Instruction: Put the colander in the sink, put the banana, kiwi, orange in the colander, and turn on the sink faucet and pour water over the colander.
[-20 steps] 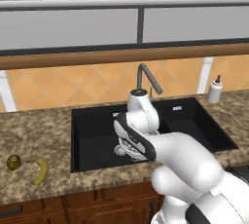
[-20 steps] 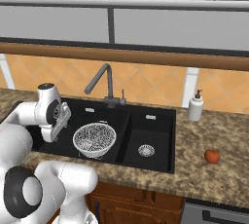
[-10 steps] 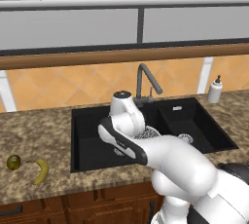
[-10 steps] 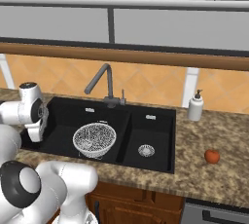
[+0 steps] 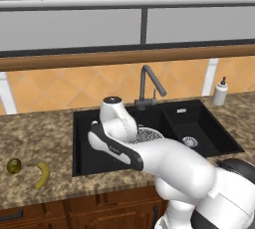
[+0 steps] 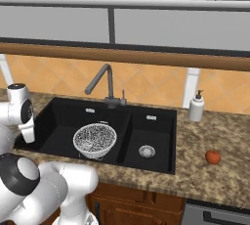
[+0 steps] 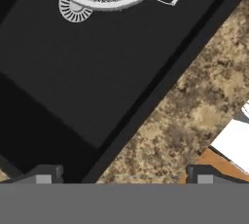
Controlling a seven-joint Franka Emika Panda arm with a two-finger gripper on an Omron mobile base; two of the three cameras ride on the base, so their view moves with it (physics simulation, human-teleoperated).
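Down in the big basin of the black sink sits the colander, with nothing in it. At nine o'clock on the counter lie the kiwi and banana, side by side. At three o'clock, past the soap bottle, rests the orange. The gripper hangs over the sink's edge, jaws wide, holding nothing. The faucet stands behind the sink.

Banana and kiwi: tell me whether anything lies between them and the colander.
Nothing visible does. The banana and kiwi lie on the counter left of the sink; only bare counter and the sink's edge separate them from the colander in the large basin. The open gripper holds nothing.
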